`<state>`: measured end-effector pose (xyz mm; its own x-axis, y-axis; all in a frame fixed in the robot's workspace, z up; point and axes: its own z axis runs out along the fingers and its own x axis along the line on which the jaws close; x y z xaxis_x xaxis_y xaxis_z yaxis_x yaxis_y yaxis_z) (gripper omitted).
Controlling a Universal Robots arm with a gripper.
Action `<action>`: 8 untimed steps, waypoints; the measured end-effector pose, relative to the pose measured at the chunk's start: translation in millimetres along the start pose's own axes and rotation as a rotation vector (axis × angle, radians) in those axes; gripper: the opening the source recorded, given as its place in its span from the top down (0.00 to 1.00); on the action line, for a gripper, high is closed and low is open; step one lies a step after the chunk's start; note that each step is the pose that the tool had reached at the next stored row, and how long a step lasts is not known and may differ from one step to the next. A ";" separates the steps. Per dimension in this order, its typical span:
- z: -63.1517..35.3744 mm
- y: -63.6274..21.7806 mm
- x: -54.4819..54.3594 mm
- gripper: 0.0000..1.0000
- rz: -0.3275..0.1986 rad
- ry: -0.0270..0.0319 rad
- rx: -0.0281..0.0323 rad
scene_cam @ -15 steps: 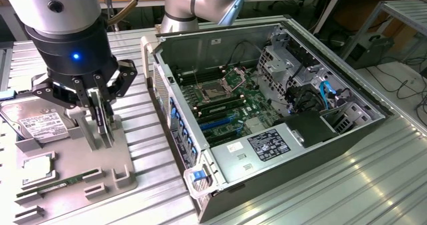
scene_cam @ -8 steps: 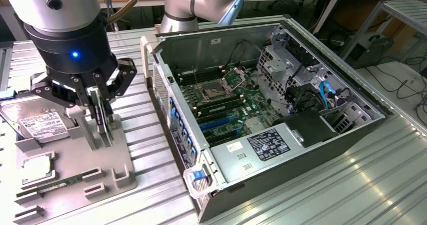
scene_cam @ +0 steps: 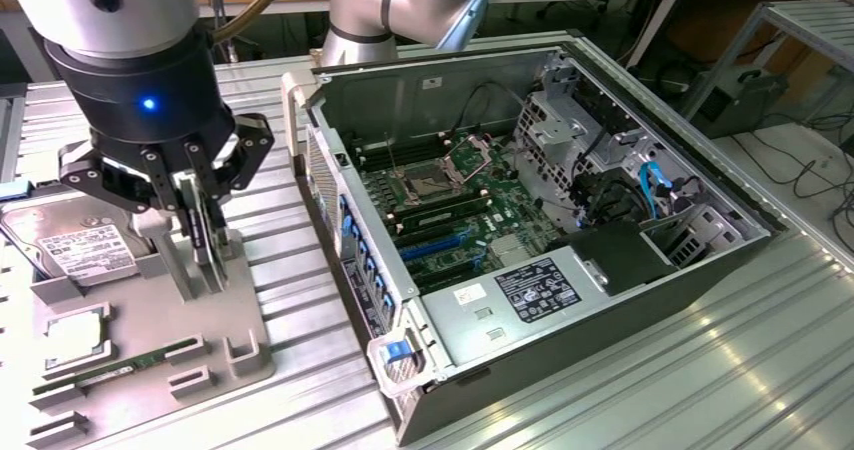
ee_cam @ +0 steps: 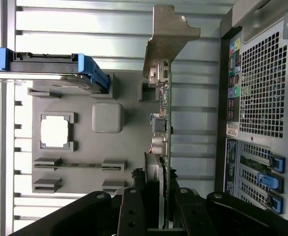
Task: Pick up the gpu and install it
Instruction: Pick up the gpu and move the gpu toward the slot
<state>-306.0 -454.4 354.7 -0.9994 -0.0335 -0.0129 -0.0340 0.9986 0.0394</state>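
Wrist view shows the gpu [ee_cam: 164, 123] edge-on: a thin, flat card with a pale metal bracket [ee_cam: 168, 39] at one end. It stands upright in a slot of the smooth gray tray [ee_cam: 129, 147]. The black gripper [ee_cam: 161, 196] points straight down and pinches the gpu from both sides.

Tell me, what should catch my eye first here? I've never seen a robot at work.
First, the big black gripper at the exterior view's left, right over the gpu, a thin card standing on edge in a grey tray. Next, the open computer case on the exterior view's right, lying on its side with its green motherboard bare. A silver hard drive rests on the tray, further left.
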 end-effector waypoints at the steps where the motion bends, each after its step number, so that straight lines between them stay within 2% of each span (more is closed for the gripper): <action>1: -0.4 0.0 0.0 0.73 0.000 -0.0001 0.0000; 8: -4.1 0.2 -0.1 0.73 0.000 0.0001 0.0010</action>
<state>-306.0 -454.4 358.8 -0.9994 -0.0336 -0.0128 -0.0341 0.9987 0.0384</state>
